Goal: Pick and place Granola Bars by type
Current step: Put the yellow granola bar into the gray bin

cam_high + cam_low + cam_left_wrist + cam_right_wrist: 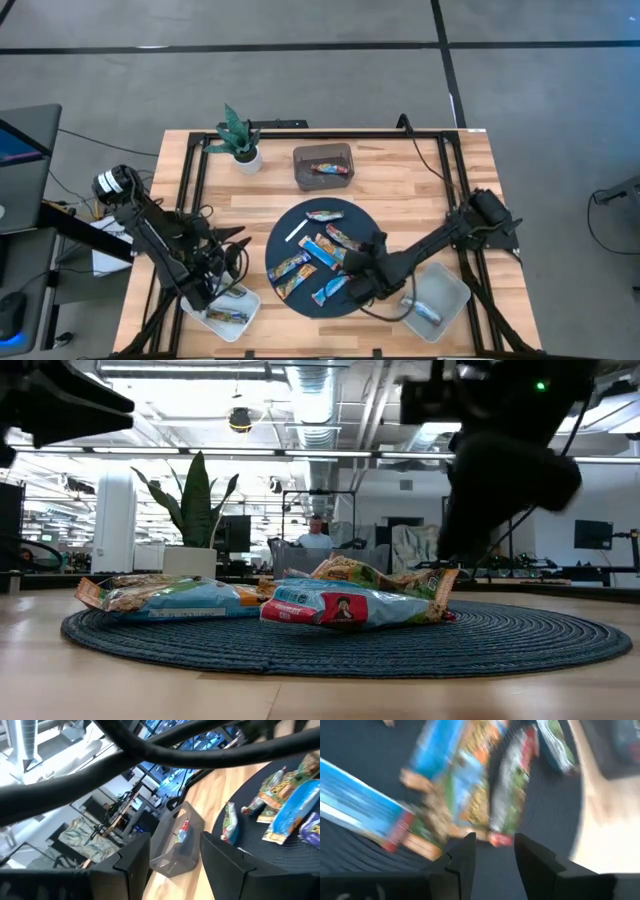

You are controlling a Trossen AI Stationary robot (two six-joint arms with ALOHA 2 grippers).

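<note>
Several wrapped granola bars (322,250) lie flat on a round dark mat (300,305) in the middle of the table; the low view shows them as a low heap (340,605). My right gripper (354,268) hovers over the mat's right part, open. In its wrist view (495,851) the fingers stand on either side of the end of a red-and-green bar (512,795), beside an orange-blue one (455,785). My left gripper (232,243) is open (175,865) at the table's left, above the near-left tray, holding nothing.
A clear tray (228,312) at the near left holds two bars and another (437,298) at the near right holds one. A dark bin (323,165) at the far side holds a red bar. A thin white stick (295,232) lies on the mat. A potted plant (240,142) stands far left.
</note>
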